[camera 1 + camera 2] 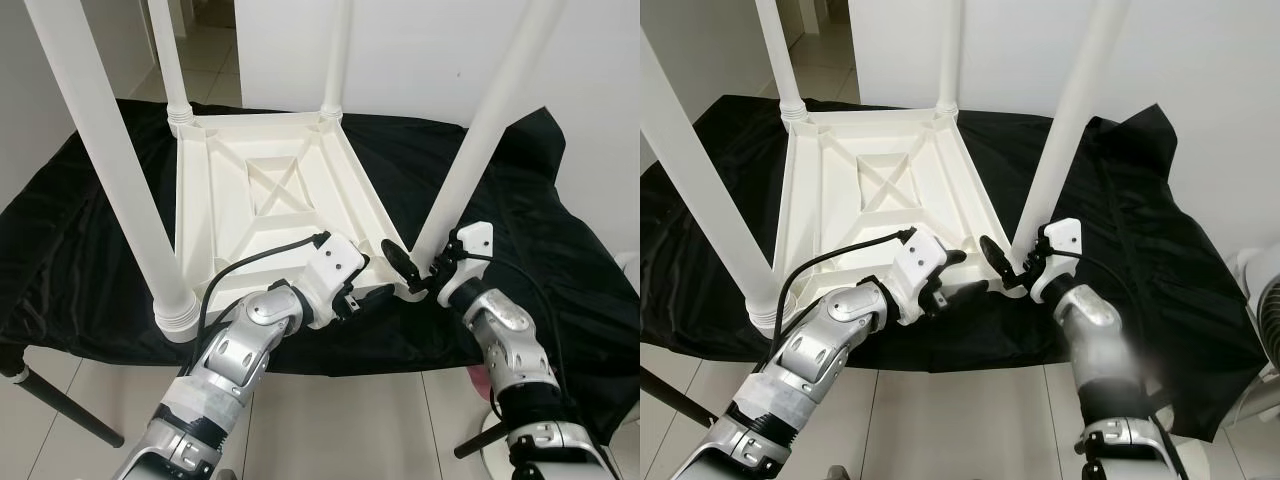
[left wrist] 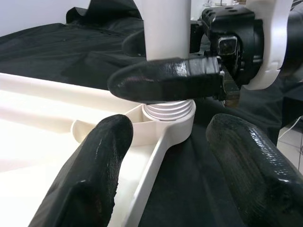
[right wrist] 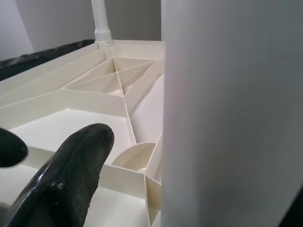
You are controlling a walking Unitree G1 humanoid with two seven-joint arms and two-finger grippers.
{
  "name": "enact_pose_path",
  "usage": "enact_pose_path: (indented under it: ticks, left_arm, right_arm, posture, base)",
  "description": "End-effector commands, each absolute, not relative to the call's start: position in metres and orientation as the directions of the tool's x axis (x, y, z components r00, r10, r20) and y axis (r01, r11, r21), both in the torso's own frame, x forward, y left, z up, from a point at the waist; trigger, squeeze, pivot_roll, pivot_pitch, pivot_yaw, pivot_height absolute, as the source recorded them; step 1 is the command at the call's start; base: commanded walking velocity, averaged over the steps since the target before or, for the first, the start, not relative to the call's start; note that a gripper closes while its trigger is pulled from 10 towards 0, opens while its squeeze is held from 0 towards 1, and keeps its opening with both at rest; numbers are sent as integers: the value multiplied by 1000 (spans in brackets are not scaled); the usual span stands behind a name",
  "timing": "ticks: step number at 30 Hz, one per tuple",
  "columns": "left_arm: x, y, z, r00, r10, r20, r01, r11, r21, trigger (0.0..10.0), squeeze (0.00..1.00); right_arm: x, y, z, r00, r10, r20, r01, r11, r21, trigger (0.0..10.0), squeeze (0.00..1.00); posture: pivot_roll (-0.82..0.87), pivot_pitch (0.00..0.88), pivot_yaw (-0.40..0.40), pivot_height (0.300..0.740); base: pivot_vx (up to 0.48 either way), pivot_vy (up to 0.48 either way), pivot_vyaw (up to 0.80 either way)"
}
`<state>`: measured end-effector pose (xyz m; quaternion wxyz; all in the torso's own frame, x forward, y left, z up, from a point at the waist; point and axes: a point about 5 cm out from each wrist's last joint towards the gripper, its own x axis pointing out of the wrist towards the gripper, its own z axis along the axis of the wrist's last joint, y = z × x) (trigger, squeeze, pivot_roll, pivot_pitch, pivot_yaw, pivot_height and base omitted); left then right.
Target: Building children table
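Note:
A white plastic children's table (image 1: 262,215) lies upside down on a black cloth, with all its legs standing up. My right gripper (image 1: 418,268) straddles the near right leg (image 1: 470,150) just above its threaded collar (image 2: 170,113). It is open, with a gap between one finger (image 3: 71,179) and the leg (image 3: 227,113). My left gripper (image 1: 368,297) is open at the table's near edge, pointing at that same corner socket. Its two fingers (image 2: 94,170) frame the collar without touching it.
The black cloth (image 1: 560,250) covers a low stand and hangs over its front edge. The near left leg (image 1: 130,190) rises close to my left arm. A white wall stands behind, tiled floor lies below, and a fan (image 1: 1262,300) sits at far right.

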<state>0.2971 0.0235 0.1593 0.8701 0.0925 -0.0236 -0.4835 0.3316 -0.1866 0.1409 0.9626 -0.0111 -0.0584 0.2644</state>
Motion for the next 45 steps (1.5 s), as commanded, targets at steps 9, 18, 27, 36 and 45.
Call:
enact_pose_path:
  ticks: [9,18,27,36,45]
  left_arm:
    - [292,24,153,519,-851,-78,846,498,188,10000,0]
    - [292,24,153,518,-851,-81,848,499,181,10000,0]
    - [289,25,152,522,-849,-83,847,503,172,10000,0]
    - [288,30,149,526,-845,-97,845,507,170,10000,0]
    - [288,32,150,525,-844,-106,846,504,176,10000,0]
  right_arm:
    - [325,-196,123,843,536,54,-535,844,-30,0,0]
    - [320,-200,121,857,511,71,-512,859,-10,0,0]
    - [319,-198,131,944,314,102,-310,949,-51,10000,0]
    - [309,-182,121,999,-19,36,18,999,43,10000,0]
    - [301,-159,123,951,-308,38,298,940,164,10000,0]
  posture:
    - [-25,0,-40,740]
    - [-32,0,-39,740]
    - [-27,5,-38,740]
    - [-20,8,-28,740]
    - [-11,1,-24,740]
  base:
    - [0,0,0]
    - [0,0,0]
    - [0,0,0]
    - [0,0,0]
    - [0,0,0]
